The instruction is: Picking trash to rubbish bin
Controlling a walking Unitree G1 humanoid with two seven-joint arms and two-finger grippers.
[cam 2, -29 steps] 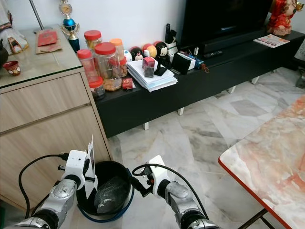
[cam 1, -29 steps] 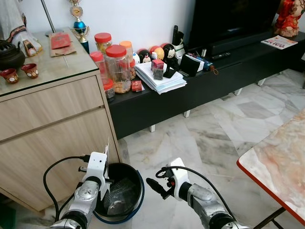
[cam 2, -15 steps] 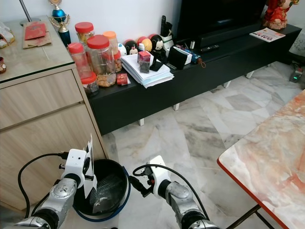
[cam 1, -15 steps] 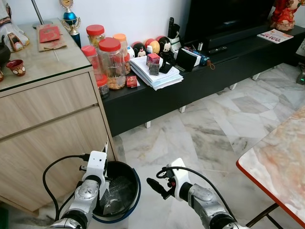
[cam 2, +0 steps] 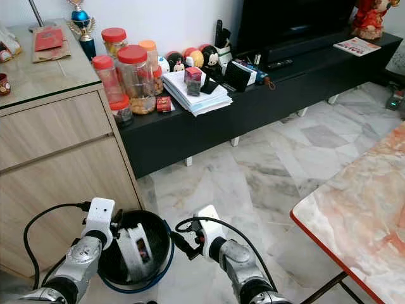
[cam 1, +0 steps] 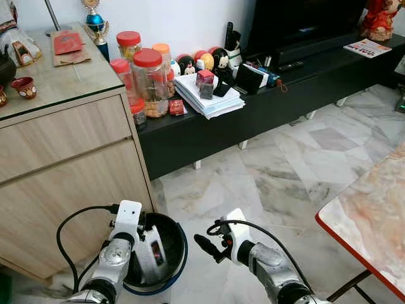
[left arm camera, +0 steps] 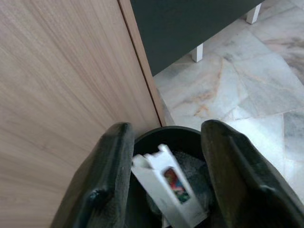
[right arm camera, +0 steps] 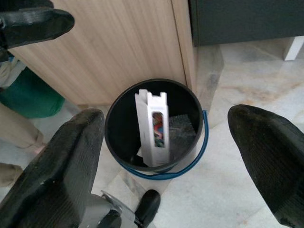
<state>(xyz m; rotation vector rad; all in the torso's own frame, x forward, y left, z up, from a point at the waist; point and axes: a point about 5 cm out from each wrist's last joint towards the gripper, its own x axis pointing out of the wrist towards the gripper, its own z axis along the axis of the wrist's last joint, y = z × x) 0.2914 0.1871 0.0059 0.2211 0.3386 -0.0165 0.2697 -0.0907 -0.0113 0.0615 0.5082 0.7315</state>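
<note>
One white carton [right arm camera: 153, 128] in black bin [right arm camera: 118, 102] beside cabinet [cam 1: 69, 158].
Left gripper [left arm camera: 166, 175] above bin, fingers apart, empty; right gripper [right arm camera: 166, 156] nearby, fingers apart too.

White carton [right arm camera: 154, 128] upright inside black bin [right arm camera: 116, 118].

Left gripper [cam 1: 140, 223] fingertips hidden behind its own wrist housing in eye views, lower left. White box [right arm camera: 153, 128] window print too small to read. Marble table [cam 1: 370, 209] cut off at right edge.
</note>
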